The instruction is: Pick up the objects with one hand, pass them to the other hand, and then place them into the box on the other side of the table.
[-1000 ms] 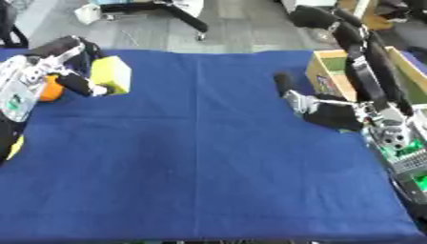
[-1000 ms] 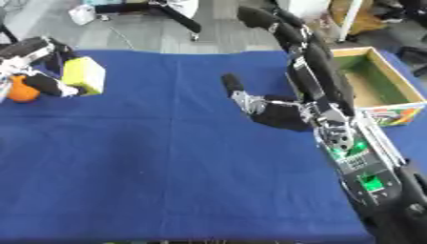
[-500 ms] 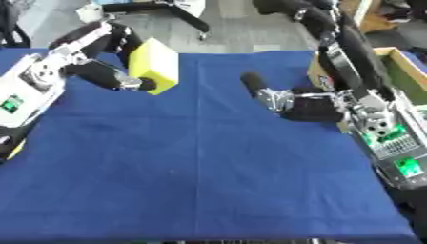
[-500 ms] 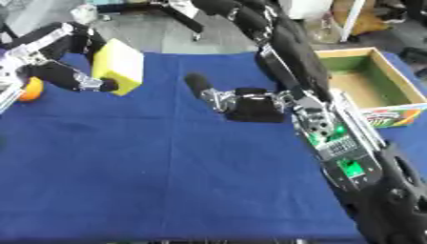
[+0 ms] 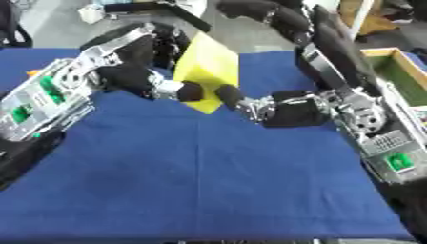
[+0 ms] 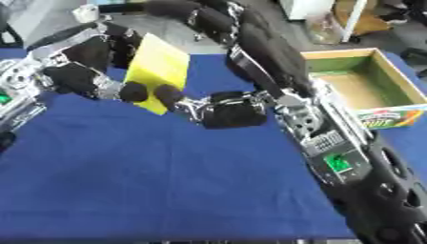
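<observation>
The hand-over is in progress: the left hand (image 5: 142, 78) holds the yellow block (image 5: 207, 71) pinched between fingers and thumb, raised above the middle of the blue counter (image 5: 208, 181), while the right hand (image 5: 279, 110) reaches in with its fingertip touching the block's lower edge, not yet curled round it. Next, I judge, the right hand must close on the block before the left lets go, then carry it to the box (image 6: 354, 86) at the right. Compared with a second ago, the block has come up from the counter's left edge to the centre, and the right hand has moved in to meet it.
</observation>
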